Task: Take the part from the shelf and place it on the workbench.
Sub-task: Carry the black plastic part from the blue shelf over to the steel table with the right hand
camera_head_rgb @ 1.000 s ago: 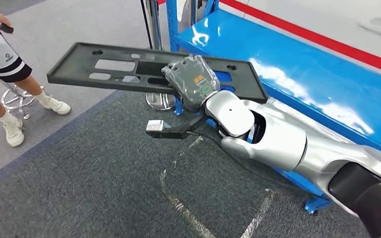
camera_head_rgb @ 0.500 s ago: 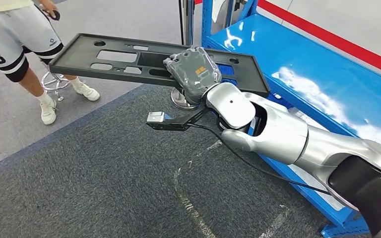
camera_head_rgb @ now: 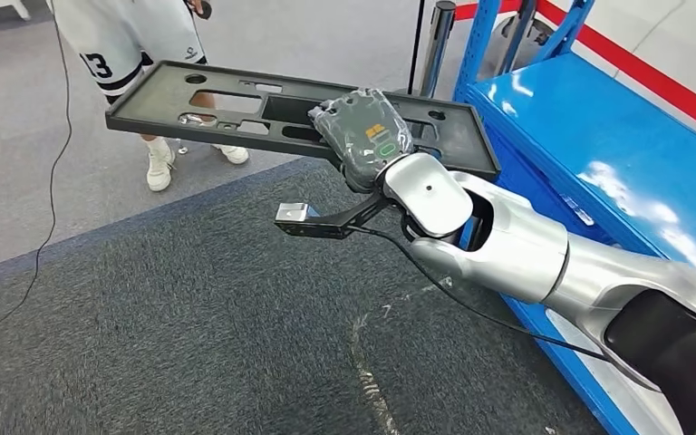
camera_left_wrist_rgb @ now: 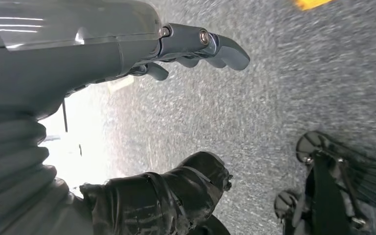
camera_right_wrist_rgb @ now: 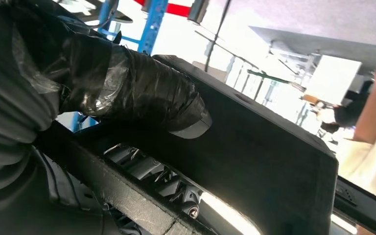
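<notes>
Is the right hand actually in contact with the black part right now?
Touching. In the head view the right hand lies across the black part, carried clear of the blue shelf; the right wrist view shows its thumb pressed on the part.

View: the camera turns, the whole scene shifts.
Shelf (camera_head_rgb: 598,136): now further right.
Person (camera_head_rgb: 136,45): now top centre-left.

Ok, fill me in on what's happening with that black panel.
The robot's right hand grips a long flat black part and holds it level in the air, beside the blue shelf. The left hand holds nothing, over grey carpet. A person stands beyond the part. No workbench is visible, so placing remains.
</notes>
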`<act>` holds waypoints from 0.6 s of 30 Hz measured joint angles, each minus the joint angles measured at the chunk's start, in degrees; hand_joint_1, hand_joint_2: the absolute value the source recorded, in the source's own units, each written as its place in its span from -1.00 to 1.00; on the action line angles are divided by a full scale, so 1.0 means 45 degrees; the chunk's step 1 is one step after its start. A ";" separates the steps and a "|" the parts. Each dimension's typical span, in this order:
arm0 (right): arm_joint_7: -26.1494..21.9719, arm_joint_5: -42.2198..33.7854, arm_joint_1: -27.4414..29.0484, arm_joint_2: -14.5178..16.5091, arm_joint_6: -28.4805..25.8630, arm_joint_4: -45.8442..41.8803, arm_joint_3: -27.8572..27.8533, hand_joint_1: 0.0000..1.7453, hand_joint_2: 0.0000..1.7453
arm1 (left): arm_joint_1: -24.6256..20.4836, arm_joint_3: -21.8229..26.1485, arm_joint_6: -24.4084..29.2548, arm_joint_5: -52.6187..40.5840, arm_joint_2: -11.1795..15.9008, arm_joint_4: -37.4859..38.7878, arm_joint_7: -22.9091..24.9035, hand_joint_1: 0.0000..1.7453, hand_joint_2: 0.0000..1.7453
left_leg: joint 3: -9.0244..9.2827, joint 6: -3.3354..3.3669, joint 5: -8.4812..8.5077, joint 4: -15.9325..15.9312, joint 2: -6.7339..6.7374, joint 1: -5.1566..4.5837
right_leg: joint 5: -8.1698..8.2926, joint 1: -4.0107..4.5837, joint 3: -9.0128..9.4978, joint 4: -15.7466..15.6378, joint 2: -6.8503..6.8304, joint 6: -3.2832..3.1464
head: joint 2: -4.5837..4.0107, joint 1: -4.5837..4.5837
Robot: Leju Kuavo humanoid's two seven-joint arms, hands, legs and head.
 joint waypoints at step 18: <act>0.0208 0.0004 0.0244 -0.0134 0.0205 -0.0010 -0.0010 1.00 1.00 | -0.0029 -0.0433 0.0286 -0.0183 -0.0091 -0.0005 -0.0372 -1.00 1.00 | -0.1663 -0.0439 -0.0520 0.2626 0.1435 0.0043 | -0.0192 0.0119 0.0431 -0.0374 -0.1637 -0.0467 | 0.0000 -0.0109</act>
